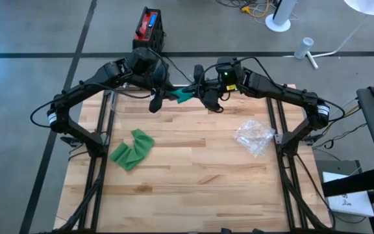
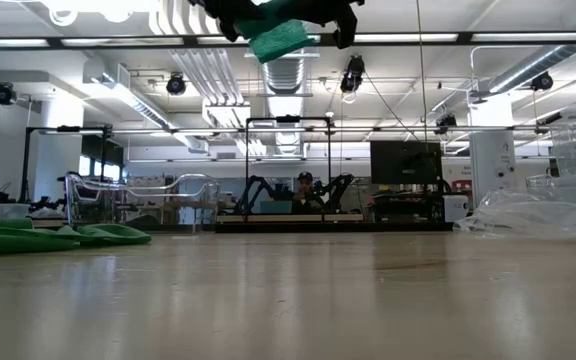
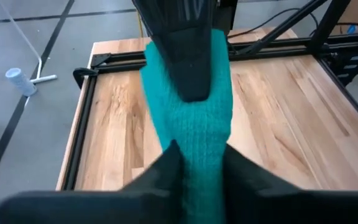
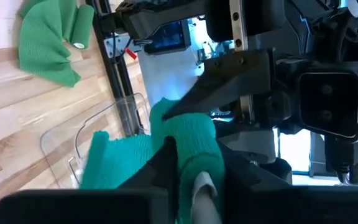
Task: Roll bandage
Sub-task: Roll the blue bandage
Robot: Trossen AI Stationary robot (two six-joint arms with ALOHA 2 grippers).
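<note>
Both grippers, left (image 1: 163, 96) and right (image 1: 199, 89), hold the teal bandage (image 1: 184, 95) above the table (image 1: 193, 162), jaws clamped on it.

Wooden table (image 1: 193, 169), green bandage (image 1: 132, 149), clear plastic wrapper (image 1: 254, 136)

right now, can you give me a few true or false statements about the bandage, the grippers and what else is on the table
1. Both grippers hold the teal bandage in the air above the table's far edge. True: the left gripper and the right gripper meet on it.
2. A second, green bandage lies on the table's left side. True.
3. The green bandage is rolled up tight. False: it lies loosely folded and spread.
4. A crumpled clear plastic wrapper lies on the table's right side. True.
5. The teal bandage rests flat on the wood. False: the low view shows it hanging well above the table.
</note>
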